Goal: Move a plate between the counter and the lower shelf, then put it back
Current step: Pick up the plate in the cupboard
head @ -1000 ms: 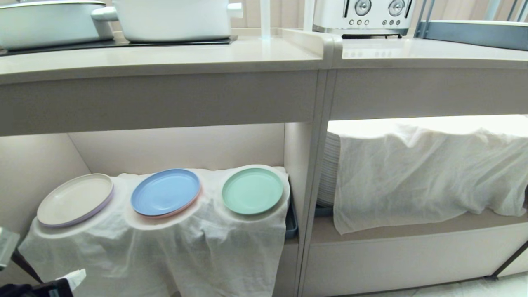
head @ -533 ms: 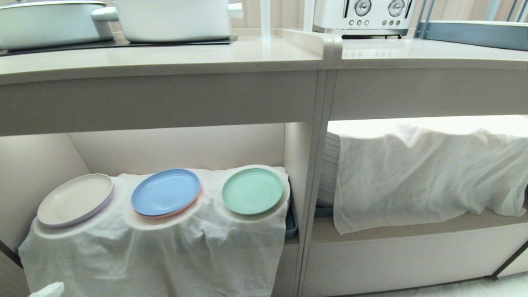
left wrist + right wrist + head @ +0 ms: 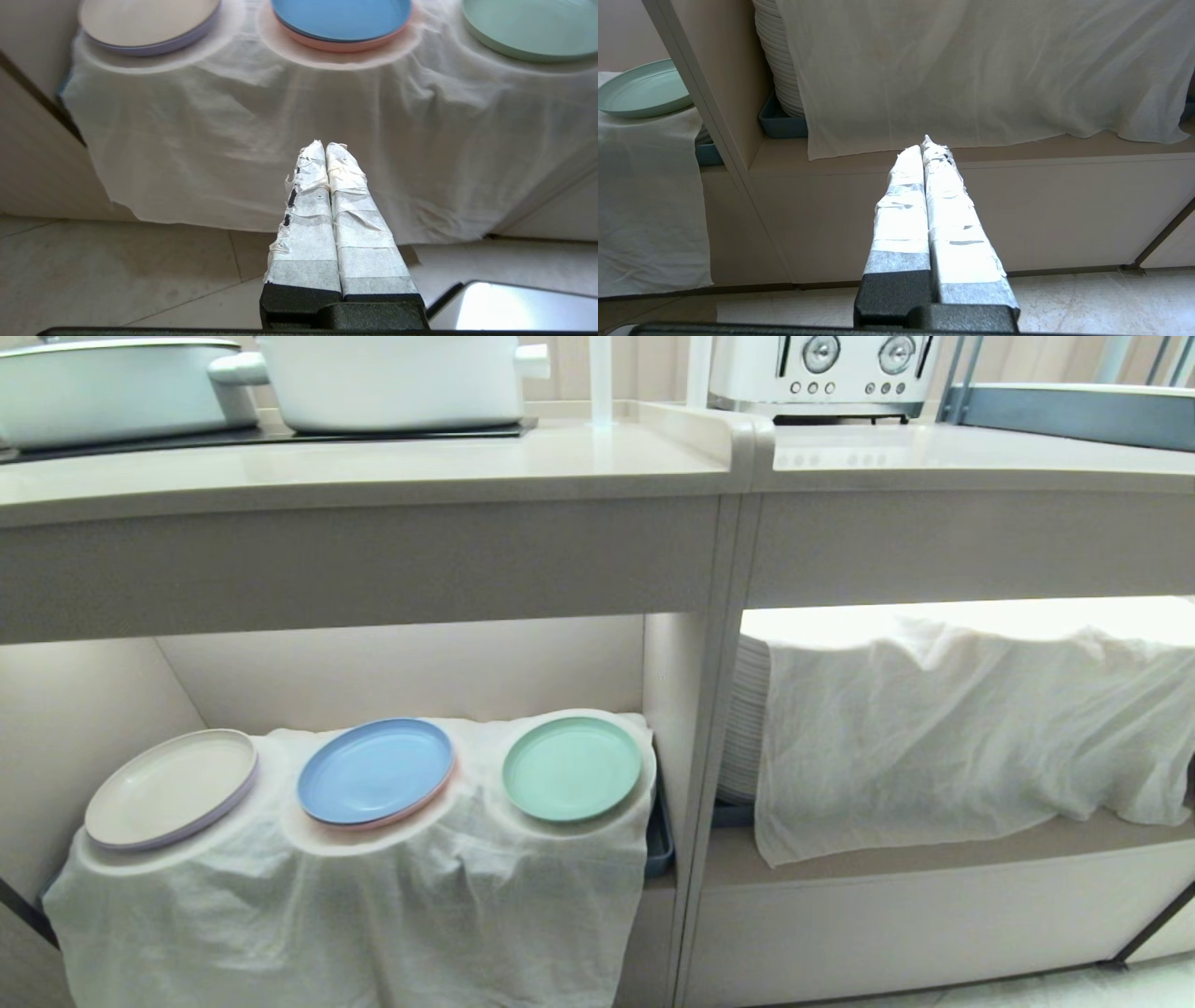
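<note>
The mint-green plate (image 3: 571, 769) lies flat on the white cloth (image 3: 373, 887) of the lower shelf (image 3: 411, 667), rightmost of three plates. It also shows as the green plate (image 3: 528, 28) and the same plate (image 3: 642, 91) in the wrist views. The counter (image 3: 373, 467) runs above with a black cooktop panel. Neither arm shows in the head view. My left gripper (image 3: 325, 145) is shut and empty, low in front of the hanging cloth, short of the plates. My right gripper (image 3: 923, 142) is shut and empty, before the neighbouring compartment.
A blue plate (image 3: 375, 771) and a cream plate (image 3: 171, 788) lie left of the green one. White pots (image 3: 392, 378) stand on the cooktop, a toaster (image 3: 822, 373) on the adjoining slab. A cloth-covered stack of white plates (image 3: 747, 719) fills the right compartment.
The left arm showed at the lower left corner of the head view a second ago; it has dropped out of that view. The plates have not moved.
</note>
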You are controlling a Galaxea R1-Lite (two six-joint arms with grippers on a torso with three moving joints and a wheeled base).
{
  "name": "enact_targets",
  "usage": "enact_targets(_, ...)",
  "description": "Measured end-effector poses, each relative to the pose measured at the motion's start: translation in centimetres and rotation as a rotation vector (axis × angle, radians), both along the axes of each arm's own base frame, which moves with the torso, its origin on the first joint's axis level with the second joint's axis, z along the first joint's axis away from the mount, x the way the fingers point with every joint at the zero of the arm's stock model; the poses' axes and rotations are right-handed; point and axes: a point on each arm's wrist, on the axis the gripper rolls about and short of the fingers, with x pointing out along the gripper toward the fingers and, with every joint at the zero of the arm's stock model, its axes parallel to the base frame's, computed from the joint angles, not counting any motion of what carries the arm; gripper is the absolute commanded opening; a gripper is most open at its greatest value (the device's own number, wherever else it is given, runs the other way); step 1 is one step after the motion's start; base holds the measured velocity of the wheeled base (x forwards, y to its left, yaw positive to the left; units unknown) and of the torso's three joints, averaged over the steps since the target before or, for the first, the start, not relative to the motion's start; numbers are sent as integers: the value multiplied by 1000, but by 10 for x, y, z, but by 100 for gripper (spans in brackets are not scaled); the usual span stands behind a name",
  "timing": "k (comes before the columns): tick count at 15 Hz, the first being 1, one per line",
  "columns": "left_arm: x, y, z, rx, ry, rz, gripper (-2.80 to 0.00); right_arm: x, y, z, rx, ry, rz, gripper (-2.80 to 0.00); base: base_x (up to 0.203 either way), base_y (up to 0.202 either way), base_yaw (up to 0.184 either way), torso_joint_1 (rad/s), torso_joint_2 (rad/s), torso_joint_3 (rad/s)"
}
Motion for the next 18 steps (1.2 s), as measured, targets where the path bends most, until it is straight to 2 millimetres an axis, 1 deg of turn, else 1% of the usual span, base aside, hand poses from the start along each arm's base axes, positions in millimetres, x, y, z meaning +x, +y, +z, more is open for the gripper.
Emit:
enact_targets(7,-2,0,-7,69,-26,-4,-280,0,0,0,0,0,0,-280,0,0,0,0,0,0)
enact_targets(11,-1,0,-9,71,-32,-5,-280,0,0,0,1,0,0,-280,0,0,0,0,0,0)
enact_targets(14,-1,-1,-9,69,-24,39,-280,0,0,0,0,0,-1,-280,0,0,0,0,0,0)
enact_targets(18,1,-1,-11,64,-30,-1,-280,0,0,0,0,0,0,-280,0,0,0,0,0,0)
